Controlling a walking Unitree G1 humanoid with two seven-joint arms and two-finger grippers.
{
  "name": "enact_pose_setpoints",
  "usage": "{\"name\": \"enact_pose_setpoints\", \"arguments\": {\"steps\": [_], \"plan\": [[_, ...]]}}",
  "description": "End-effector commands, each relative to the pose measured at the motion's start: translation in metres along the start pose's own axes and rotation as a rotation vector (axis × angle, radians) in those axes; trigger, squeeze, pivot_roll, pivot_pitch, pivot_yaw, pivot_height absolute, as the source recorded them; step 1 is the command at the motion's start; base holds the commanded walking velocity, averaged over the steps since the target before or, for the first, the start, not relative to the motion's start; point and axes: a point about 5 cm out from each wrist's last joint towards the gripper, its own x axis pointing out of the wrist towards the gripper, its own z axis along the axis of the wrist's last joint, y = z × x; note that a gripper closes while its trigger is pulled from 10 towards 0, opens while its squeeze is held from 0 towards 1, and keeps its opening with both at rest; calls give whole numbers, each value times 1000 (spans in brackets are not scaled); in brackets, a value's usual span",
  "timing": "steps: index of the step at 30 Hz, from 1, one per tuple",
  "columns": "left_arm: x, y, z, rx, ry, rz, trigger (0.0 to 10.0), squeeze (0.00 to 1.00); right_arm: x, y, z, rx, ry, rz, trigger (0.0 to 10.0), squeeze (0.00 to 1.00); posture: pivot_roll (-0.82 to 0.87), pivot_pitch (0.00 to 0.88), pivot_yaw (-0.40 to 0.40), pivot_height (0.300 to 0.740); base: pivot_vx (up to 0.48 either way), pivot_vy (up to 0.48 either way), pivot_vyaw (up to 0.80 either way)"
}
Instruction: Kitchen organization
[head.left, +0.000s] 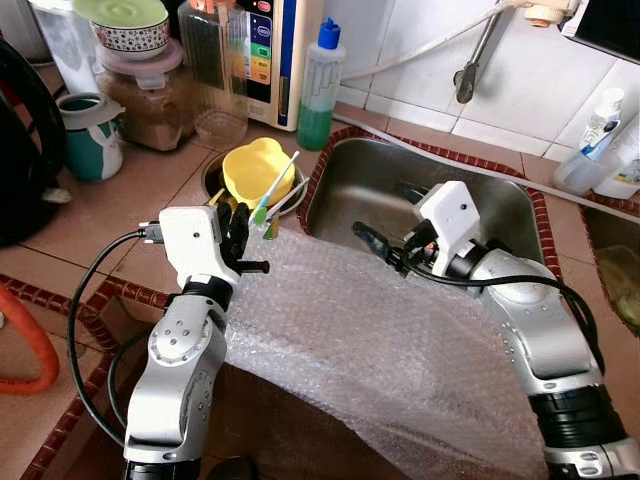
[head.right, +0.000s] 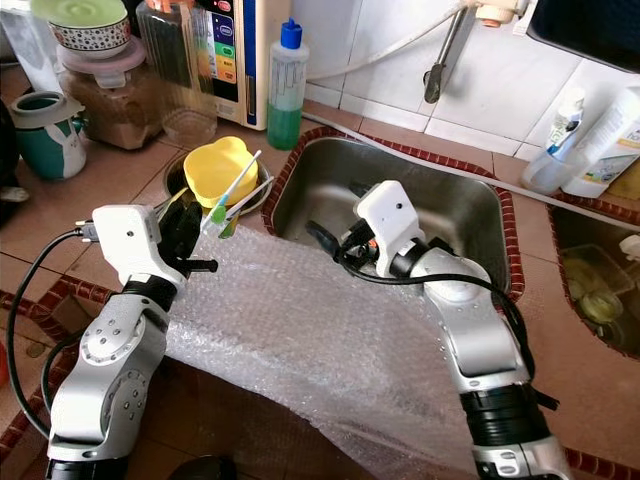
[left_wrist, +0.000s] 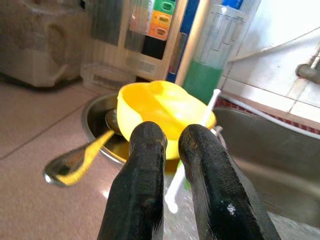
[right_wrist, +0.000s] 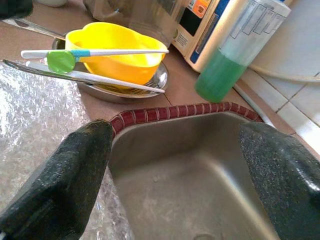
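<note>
Using the stainless steel sink (head.left: 500, 200) as the anchor here. Way off to its left on the terracotta-tiled bench (head.left: 130, 200) there's a teal lidded mug (head.left: 90, 135), and behind that a clear plastic tub of brown stuff (head.left: 150, 100) with a patterned bowl stacked on top. Closer to the sink's left edge sits a round shallow steel dish (head.left: 222, 178) holding a yellow plastic bowl (head.left: 260, 170), with a couple of white chopstick-type sticks (head.left: 283, 188) lying across the rim, one with a green tab on it. A metal spoon with a yellowish handle (left_wrist: 75, 160) pokes out of that dish too.

The left gripper (head.left: 243, 240) hangs just short of the dish, still on the sink's left, fingers (left_wrist: 142, 165) pinched nearly together with a thin gap and nothing in them.

A big crinkled sheet of clear bubble wrap (head.left: 390, 340) is spread over the bench in front of the sink, running under both arms. Right behind the sink's left corner stands a clear squeeze bottle of green liquid with a blue cap (head.left: 320, 90), next to a white appliance with coloured buttons (head.left: 272, 60).

The right gripper (head.left: 365, 237) sits over the sink basin, fingers (right_wrist: 65, 165) spread wide, holding nothing.
</note>
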Motion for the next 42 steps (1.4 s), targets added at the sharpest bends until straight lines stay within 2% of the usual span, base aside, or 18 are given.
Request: {"name": "enact_pose_setpoints", "arguments": {"steps": [1, 6, 9, 14, 16, 17, 18, 19, 23, 26, 28, 31, 33, 35, 42], "plan": [[2, 6, 2, 36, -18, 40, 10000, 0, -6, -3, 4, -20, 2, -10, 10000, 0, 61, 118, -138, 740, 0, 0, 0], [4, 15, 3, 50, -18, 74, 10000, 0, -6, 0, 5, -29, 9, -5, 10000, 0, 61, 121, -132, 740, 0, 0, 0], [4, 15, -4, 8, 35, 74, 10000, 0, -5, 3, 7, -26, 6, -6, 10000, 0, 61, 121, -118, 740, 0, 0, 0], [8, 5, -6, -16, 51, -56, 10000, 0, -6, 5, 8, -31, 4, -10, 10000, 0, 55, 121, -104, 740, 0, 0, 0], [9, 6, -2, 28, 24, -58, 10000, 0, -7, 5, 7, -31, 7, -18, 10000, 0, 53, 123, -101, 740, 0, 0, 0], [10, 9, 2, 28, -4, -29, 10000, 498, -8, 5, 7, -30, 10, -22, 10000, 0, 52, 125, -100, 740, 0, 0, 0], [10, 11, 4, 23, -14, -16, 10000, 498, -8, 5, 7, -30, 10, -23, 10000, 0, 52, 125, -101, 740, 0, 0, 0], [10, 13, 6, 30, -32, -2, 10000, 1000, -9, 5, 7, -29, 11, -24, 10000, 0, 52, 126, -100, 740, 0, 0, 0], [9, 20, 14, 48, -87, 54, 10000, 1000, -10, 6, 5, -27, 16, -27, 10000, 0, 52, 127, -99, 740, 0, 0, 0], [8, 22, 19, 52, -122, 57, 10000, 1000, -9, 6, 5, -26, 17, -27, 10000, 0, 56, 127, -98, 740, 0, 0, 0], [7, 19, 22, 58, -134, 36, 10000, 1000, -9, 6, 5, -25, 17, -28, 10000, 0, 58, 128, -95, 740, 0, 0, 0], [5, 11, 24, 14, -141, -42, 10000, 1000, -9, 7, 5, -23, 14, -30, 10000, 0, 65, 128, -89, 740, 0, 0, 0], [2, 4, 23, -21, -135, -108, 10000, 1000, -8, 7, 5, -21, 12, -32, 10000, 0, 67, 128, -86, 740, 0, 0, 0], [-3, -3, 14, -22, -80, -179, 10000, 1000, -8, 9, 5, -18, 10, -34, 10000, 0, 74, 125, -79, 740, 0, 0, 0], [-9, 1, 3, 7, -4, -205, 10000, 1000, -10, 11, 4, -14, 11, -34, 10000, 0, 80, 123, -86, 740, 0, 0, 0]]}}
